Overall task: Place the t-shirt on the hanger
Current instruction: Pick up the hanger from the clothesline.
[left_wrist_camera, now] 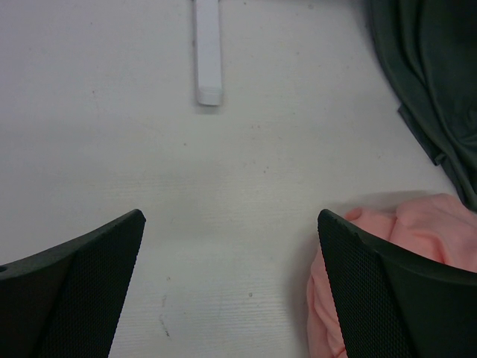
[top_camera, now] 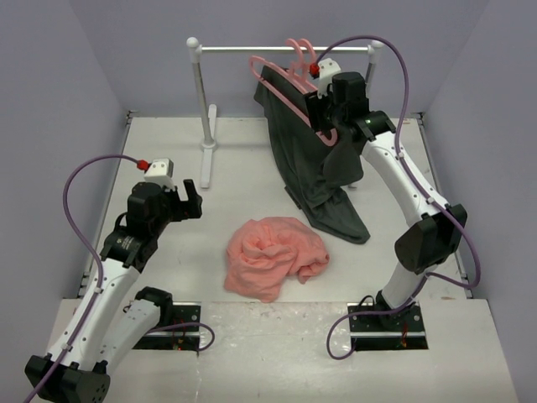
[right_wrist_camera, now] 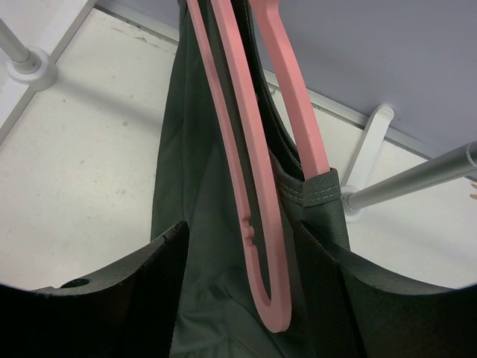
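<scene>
The pink t-shirt lies crumpled on the table's middle; its edge shows in the left wrist view. Two pink hangers hang from the rail. The bare hanger hangs in front of the one wearing the dark grey shirt. Its lower end sits between my right gripper's open jaws, untouched. In the top view my right gripper is up at the shirt's shoulder. My left gripper is open and empty over bare table, left of the t-shirt.
A white clothes rail on posts stands at the back; its foot lies ahead of my left gripper. The grey shirt drapes down onto the table, right of the t-shirt. Purple walls close in on three sides.
</scene>
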Robot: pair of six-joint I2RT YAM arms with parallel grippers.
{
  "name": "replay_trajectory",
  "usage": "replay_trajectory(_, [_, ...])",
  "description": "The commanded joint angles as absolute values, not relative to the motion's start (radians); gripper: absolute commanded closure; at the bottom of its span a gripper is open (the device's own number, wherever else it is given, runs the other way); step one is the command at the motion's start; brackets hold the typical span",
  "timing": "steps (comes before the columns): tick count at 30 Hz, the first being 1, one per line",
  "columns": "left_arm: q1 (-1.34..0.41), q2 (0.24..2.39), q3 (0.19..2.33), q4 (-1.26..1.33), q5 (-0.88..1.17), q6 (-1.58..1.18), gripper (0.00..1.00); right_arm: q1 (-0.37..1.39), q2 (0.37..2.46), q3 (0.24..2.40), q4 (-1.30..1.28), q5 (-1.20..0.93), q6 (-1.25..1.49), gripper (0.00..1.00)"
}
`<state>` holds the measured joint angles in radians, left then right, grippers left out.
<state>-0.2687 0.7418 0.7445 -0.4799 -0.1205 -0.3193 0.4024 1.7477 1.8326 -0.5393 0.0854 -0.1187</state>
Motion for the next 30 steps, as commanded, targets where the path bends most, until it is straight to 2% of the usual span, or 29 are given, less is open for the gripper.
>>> replay_trajectory(1, [-0.262,0.744,0.741,-0.439,-0.095,-0.296,0.0,0.384,1.753,1.884,-0.55,0.054,-0.135,0.42])
replay_trajectory(2, [-0.262,0.743,0.74,-0.439,-0.095,-0.296,0.0,0.384,1.757,1.884,-0.554,0.045,-0.133,0.42])
replay_trajectory(5, [-0.262,0.741,0.739,-0.438,-0.094,-0.296,0.0,0.374,1.773,1.872,-0.563,0.006,-0.126,0.53])
replay_trajectory(7, [-0.262,0.742,0.739,-0.439,-0.091,-0.296,0.0,0.368,1.783,1.867,-0.57,-0.034,-0.119,0.66])
replay_trajectory(12, [-0.262,0.747,0.739,-0.436,-0.084,-0.296,0.0,0.329,1.796,1.874,-0.591,-0.227,-0.063,0.64])
replay_trajectory(15, [-0.262,0.747,0.739,-0.436,-0.081,-0.295,0.0,0.319,1.802,1.873,-0.591,-0.268,-0.043,0.63])
replay_trajectory(19, [-0.262,0.746,0.739,-0.436,-0.081,-0.295,0.0,0.32,1.822,1.884,-0.611,-0.303,-0.038,0.69])
replay_trajectory(22, [-0.262,0.746,0.738,-0.436,-0.08,-0.295,0.0,0.319,1.833,1.884,-0.616,-0.308,-0.033,0.78])
replay_trajectory(28, [-0.262,0.746,0.738,-0.435,-0.076,-0.295,0.0,0.319,1.864,1.917,-0.631,-0.323,-0.019,0.79])
replay_trajectory(30, [-0.262,0.745,0.738,-0.435,-0.076,-0.295,0.0,0.318,1.882,1.934,-0.636,-0.334,-0.016,0.75])
